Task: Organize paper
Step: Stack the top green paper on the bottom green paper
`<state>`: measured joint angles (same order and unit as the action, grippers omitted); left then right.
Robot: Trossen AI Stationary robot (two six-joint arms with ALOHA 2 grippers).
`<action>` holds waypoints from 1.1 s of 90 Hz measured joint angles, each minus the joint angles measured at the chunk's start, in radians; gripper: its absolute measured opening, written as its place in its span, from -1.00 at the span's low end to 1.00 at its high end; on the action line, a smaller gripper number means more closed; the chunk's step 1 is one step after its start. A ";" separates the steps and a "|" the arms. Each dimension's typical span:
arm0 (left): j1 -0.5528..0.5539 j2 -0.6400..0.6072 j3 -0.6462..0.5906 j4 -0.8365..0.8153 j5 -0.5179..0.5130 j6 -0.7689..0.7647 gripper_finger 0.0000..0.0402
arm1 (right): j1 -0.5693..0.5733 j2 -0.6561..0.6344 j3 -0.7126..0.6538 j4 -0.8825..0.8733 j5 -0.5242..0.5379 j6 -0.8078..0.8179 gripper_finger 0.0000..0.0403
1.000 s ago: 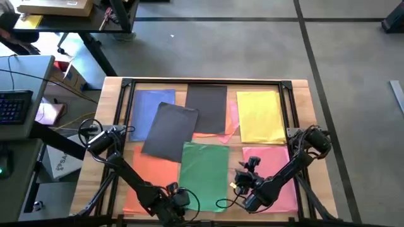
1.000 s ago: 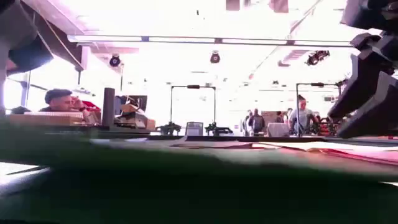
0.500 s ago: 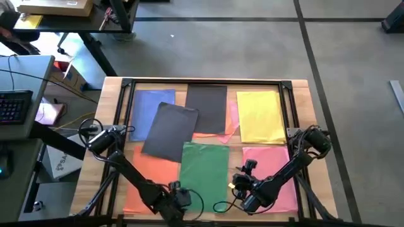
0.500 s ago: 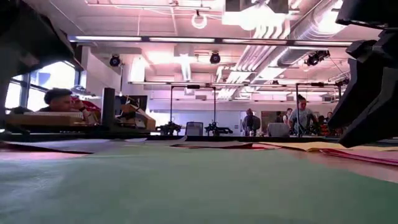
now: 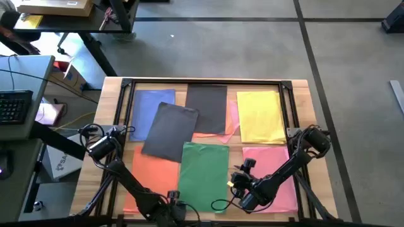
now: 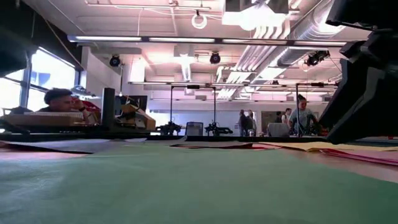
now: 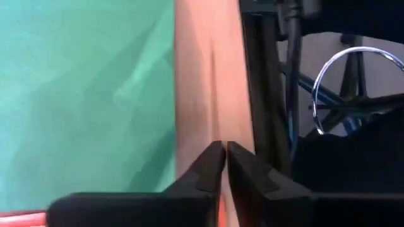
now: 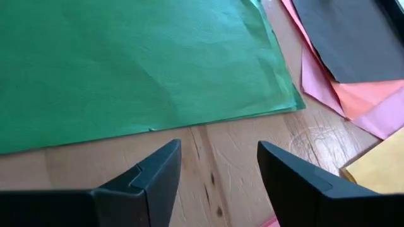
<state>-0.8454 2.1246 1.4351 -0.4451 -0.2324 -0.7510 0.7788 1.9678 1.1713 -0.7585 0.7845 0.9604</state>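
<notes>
Coloured paper lies flat on the wooden table: blue, a dark grey sheet, a tilted dark grey sheet, yellow, pink, orange and green. My left gripper is at the near edge by the green sheet's near left corner. It is shut over bare wood beside the green sheet, with nothing seen between its fingertips. My right gripper is open above bare wood just off the green sheet's right edge, touching nothing.
A black frame rail runs around the tabletop. Pink and orange sheets stick out from under the dark grey one. A desk with a keyboard stands left of the table. People sit and stand in the room beyond.
The green sheet's near end, raised and blurred right in front of the low camera a second ago, has dropped and now lies flat. My left gripper has drawn back toward the table's near edge, away from the green sheet. My right gripper has drifted slightly toward the table's left.
</notes>
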 joint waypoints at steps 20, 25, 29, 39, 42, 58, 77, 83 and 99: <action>0.010 0.002 0.000 -0.017 -0.078 -0.061 -0.99 | 0.003 0.000 0.000 0.001 -0.010 0.002 -0.04; 0.010 0.002 0.000 -0.029 -0.097 -0.085 -0.99 | 0.003 0.000 0.000 0.001 -0.010 0.001 -0.04; 0.010 0.002 0.000 -0.032 -0.098 -0.104 -1.00 | 0.003 0.000 0.000 0.001 -0.010 0.001 -0.04; 0.009 0.002 0.000 -0.046 -0.117 -0.143 -1.00 | 0.003 0.000 0.000 0.000 -0.010 0.000 -0.04; 0.009 0.002 0.000 -0.050 -0.120 -0.151 -1.00 | 0.003 0.000 0.000 -0.002 -0.011 -0.003 -0.04; 0.009 0.002 0.000 -0.058 -0.131 -0.201 -1.00 | 0.007 0.000 0.000 0.000 -0.052 -0.019 -0.03; 0.010 0.003 -0.001 -0.062 -0.179 -0.229 -1.00 | 0.008 0.000 0.003 0.022 -0.073 -0.017 -0.03; 0.010 0.003 -0.001 -0.061 -0.179 -0.238 -1.00 | 0.011 -0.005 0.029 0.028 -0.125 -0.024 -0.03; 0.007 0.003 -0.001 -0.059 -0.178 -0.260 -1.00 | 0.055 -0.019 0.101 0.184 -0.284 -0.193 -0.04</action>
<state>-0.8383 2.1281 1.4342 -0.5037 -0.4107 -1.0112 0.8338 1.9486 1.2720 -0.5745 0.5008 0.7673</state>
